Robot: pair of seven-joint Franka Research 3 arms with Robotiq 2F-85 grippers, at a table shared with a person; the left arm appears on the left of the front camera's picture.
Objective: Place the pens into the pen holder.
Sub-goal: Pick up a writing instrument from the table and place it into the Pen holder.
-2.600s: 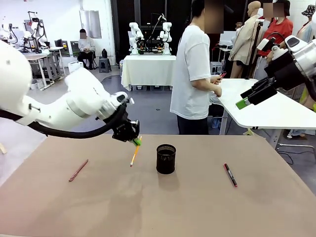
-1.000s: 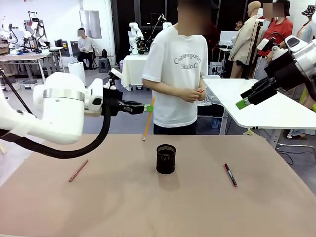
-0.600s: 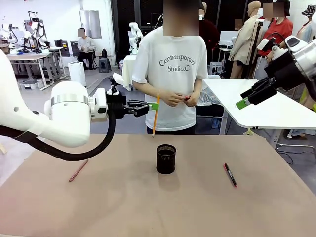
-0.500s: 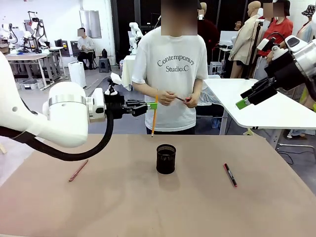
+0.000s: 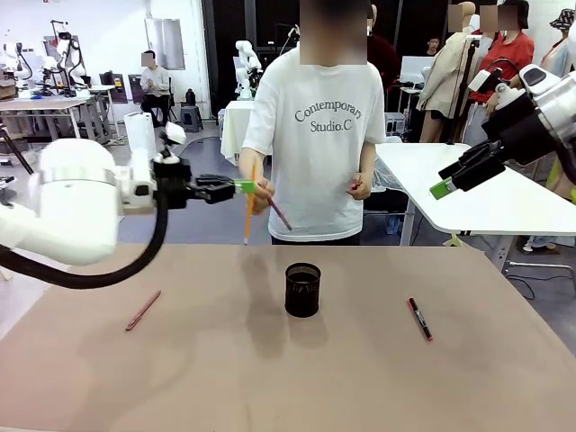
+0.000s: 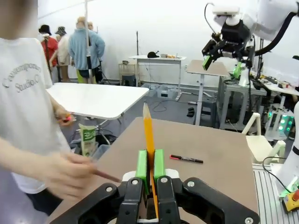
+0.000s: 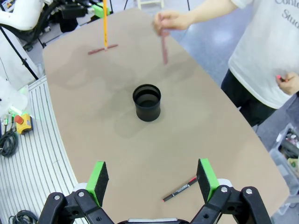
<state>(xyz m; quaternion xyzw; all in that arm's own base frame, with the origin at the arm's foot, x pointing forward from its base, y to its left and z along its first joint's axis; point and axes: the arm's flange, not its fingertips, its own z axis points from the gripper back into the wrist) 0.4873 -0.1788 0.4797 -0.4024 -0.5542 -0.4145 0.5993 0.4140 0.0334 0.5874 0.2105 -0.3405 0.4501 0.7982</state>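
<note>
My left gripper (image 5: 243, 186) is shut on a yellow-orange pencil (image 5: 248, 212) that hangs upright in the air, left of and behind the black mesh pen holder (image 5: 302, 289). In the left wrist view the pencil (image 6: 149, 135) stands clamped between the green pads (image 6: 141, 164). A person's hand holds a pinkish-red pen (image 5: 280, 215) right beside the pencil. Another pinkish-red pen (image 5: 143, 310) lies on the table at the left. A black marker (image 5: 419, 318) lies to the right of the holder. My right gripper (image 5: 459, 177) hangs open, high at the right; below it are the holder (image 7: 147, 101) and the marker (image 7: 180, 188).
The person in a white T-shirt (image 5: 328, 135) stands at the table's far edge, with something small and red in the other hand (image 5: 352, 188). A white side table (image 5: 477, 193) stands behind at the right. The brown table (image 5: 270, 378) is bare in front of the holder.
My left gripper has carried the pencil upward. The person has reached one hand with a red pen out next to the pencil. The right arm has not moved.
</note>
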